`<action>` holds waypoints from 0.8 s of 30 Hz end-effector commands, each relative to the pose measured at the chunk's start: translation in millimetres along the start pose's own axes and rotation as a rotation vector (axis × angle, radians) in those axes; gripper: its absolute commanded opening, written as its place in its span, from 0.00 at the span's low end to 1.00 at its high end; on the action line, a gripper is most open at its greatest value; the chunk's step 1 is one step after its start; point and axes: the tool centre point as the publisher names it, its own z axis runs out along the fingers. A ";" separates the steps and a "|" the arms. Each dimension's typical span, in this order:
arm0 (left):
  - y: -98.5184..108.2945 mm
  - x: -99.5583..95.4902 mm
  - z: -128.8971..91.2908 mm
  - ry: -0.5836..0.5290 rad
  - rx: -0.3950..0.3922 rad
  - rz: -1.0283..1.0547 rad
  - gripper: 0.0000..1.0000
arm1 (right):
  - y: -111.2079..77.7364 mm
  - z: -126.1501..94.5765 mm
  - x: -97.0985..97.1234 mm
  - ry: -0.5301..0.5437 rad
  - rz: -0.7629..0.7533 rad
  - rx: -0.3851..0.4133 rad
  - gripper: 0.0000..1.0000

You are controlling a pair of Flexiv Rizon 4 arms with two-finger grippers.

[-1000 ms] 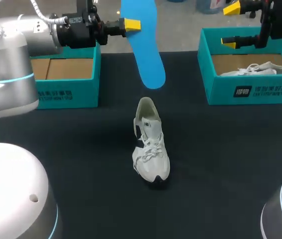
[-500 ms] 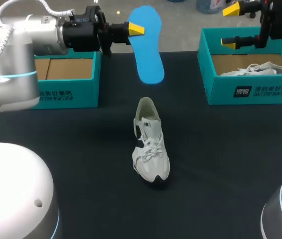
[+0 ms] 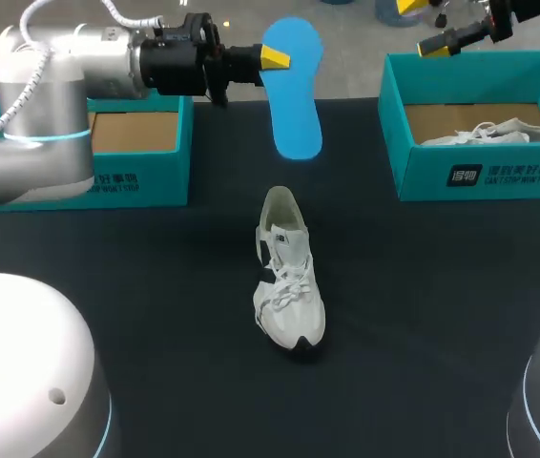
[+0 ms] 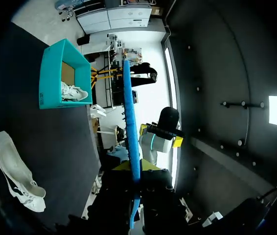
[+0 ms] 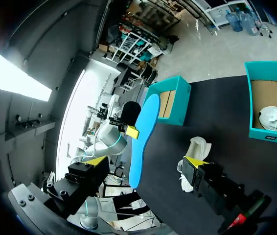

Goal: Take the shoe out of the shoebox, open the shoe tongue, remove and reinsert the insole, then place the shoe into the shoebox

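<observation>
One white lace-up sneaker (image 3: 289,286) stands mid black table (image 3: 442,315), outside the teal cardboard shoebox (image 3: 418,162). One blue foam insole (image 3: 294,95) hangs beyond its heel, pinched by left gripper (image 3: 275,59); right gripper (image 3: 421,24) fingers spread

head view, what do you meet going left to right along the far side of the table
teal cardboard shoebox → flat blue insole, held up by the left gripper → second teal shoebox with a white shoe inside
</observation>
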 end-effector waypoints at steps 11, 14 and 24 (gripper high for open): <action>-6.2 -8.7 6.5 0.026 0.008 -0.030 0.00 | 0.4 9.8 38.9 -0.910 -0.021 0.102 1.00; -5.5 -9.6 6.4 0.034 0.011 -0.038 0.00 | 0.4 9.8 38.9 -0.910 -0.021 0.102 1.00; -0.5 -8.7 6.0 0.034 0.000 -0.048 0.00 | 0.4 9.8 38.9 -0.910 -0.021 0.102 1.00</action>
